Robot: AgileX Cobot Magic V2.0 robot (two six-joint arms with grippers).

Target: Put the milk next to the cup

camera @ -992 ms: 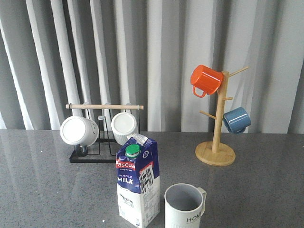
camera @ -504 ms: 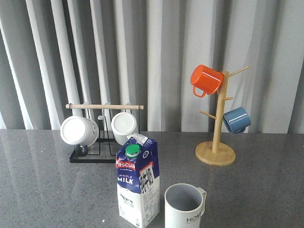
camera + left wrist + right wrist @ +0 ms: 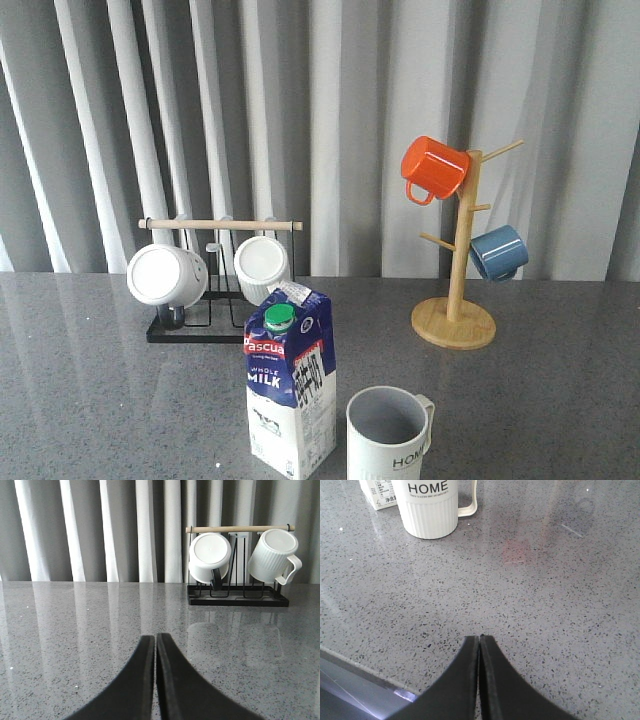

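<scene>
The milk (image 3: 290, 385), a blue and white carton with a red band and green cap, stands upright near the table's front edge. Just to its right stands the cup (image 3: 388, 433), a ribbed pale mug lettered "HOME", apart from the carton by a small gap. In the right wrist view the cup (image 3: 429, 506) and a corner of the milk (image 3: 379, 493) show beyond my right gripper (image 3: 480, 639), which is shut and empty above bare table. My left gripper (image 3: 155, 637) is shut on nothing, facing the mug rack. Neither gripper shows in the front view.
A black rack with a wooden bar (image 3: 220, 226) holds two white mugs (image 3: 165, 274) at the back left. A wooden mug tree (image 3: 455, 322) with an orange mug (image 3: 432, 167) and a blue mug (image 3: 498, 252) stands back right. The table edge (image 3: 365, 677) lies near my right gripper.
</scene>
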